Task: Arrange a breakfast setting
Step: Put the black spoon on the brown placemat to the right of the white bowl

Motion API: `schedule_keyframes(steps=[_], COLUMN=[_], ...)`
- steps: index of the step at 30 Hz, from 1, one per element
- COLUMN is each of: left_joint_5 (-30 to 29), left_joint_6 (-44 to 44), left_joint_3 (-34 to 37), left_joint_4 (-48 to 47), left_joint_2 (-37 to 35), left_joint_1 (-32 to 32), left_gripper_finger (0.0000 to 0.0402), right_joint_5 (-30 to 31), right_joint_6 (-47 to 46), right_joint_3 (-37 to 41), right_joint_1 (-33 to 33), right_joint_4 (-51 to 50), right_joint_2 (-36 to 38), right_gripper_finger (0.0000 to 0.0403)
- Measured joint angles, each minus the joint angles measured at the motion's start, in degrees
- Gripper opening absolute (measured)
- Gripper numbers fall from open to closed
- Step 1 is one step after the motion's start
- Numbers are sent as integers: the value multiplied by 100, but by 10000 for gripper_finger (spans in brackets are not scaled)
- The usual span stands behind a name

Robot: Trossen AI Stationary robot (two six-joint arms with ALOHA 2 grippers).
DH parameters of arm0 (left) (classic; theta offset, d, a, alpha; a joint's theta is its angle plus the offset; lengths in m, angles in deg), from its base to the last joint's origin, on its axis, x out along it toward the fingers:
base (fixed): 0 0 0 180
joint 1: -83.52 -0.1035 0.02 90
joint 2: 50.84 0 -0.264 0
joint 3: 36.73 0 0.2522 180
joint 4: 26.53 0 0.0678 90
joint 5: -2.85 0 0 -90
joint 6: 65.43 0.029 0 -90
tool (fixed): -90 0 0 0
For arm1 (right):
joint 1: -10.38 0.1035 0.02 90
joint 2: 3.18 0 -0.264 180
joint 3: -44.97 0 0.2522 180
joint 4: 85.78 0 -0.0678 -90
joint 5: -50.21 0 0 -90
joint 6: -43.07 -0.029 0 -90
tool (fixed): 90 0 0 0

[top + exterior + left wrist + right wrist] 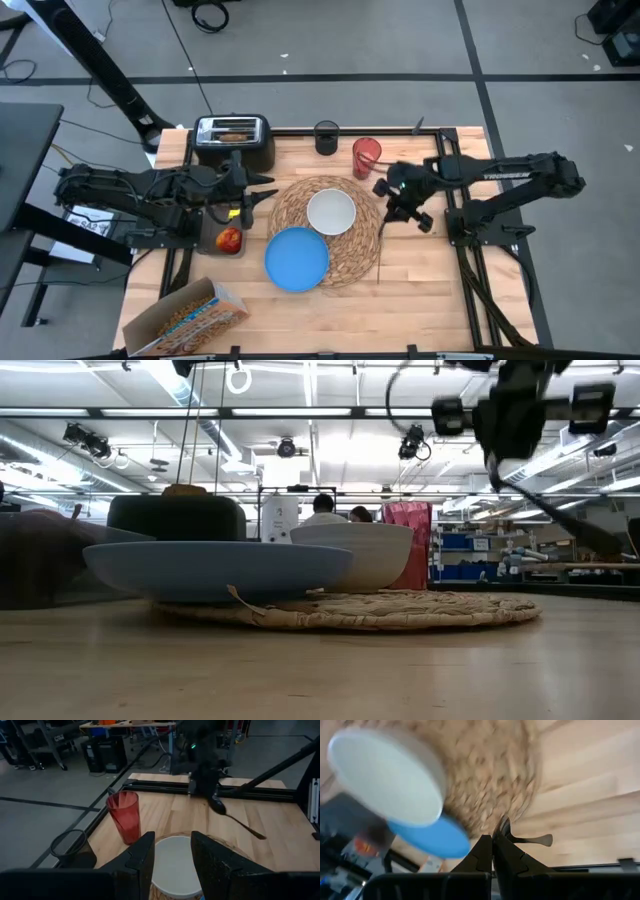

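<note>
Left gripper (268, 193) hovers by placemat's left edge, fingers (142, 855) parted, nothing between them. Cereal box (188, 317) lies open at front left, brown cereal visible inside. Red apple (229, 240) beside left arm. Toaster (233, 140) at back, toast slice (235, 136) in slot. Blue plate (297, 258) empty, overlapping woven placemat (352, 250) front edge. White bowl (330, 212) empty, at mat centre. Red cup (366, 156) upright behind mat, contents unclear. Right gripper (398, 208) clenched on metal spoon (243, 825), right of mat.
</note>
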Motion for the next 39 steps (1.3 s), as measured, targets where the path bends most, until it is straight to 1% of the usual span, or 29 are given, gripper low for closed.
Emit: schedule_keyframes(steps=[3,5,9,12,15,21,24,35,39], left_joint_5=[0,0,-2,0,-2,-2,-2,-2,-2], left_joint_6=[-4,-6,-8,-55,-187,-419,-533,-540,-538], left_joint_3=[0,0,0,0,0,0,2,4,4], left_joint_4=[-5,-15,-9,2,4,32,37,46,44], left_joint_2=[0,0,0,0,0,0,0,0,0], left_joint_1=[0,0,0,0,-2,-1,0,0,-2], left_gripper_finger=[134,134,134,134,134,134,134,134,134], right_joint_5=[-519,-697,-1025,-1195,-1371,-1472,-1519,-1178,-1042], right_joint_6=[462,725,1123,1419,1806,2267,2340,2167,2157], right_joint_3=[315,544,964,1146,1185,1194,1198,1198,1198], right_joint_1=[-674,-1058,-1763,-2180,-2428,-2589,-2559,-2430,-2432], right_joint_4=[43,183,806,978,1026,1564,1861,1917,1892], right_joint_2=[-60,-149,-318,-532,-803,-1381,-1507,-1183,-916], right_gripper_finger=[11,11,11,11,11,14,14,14,13])
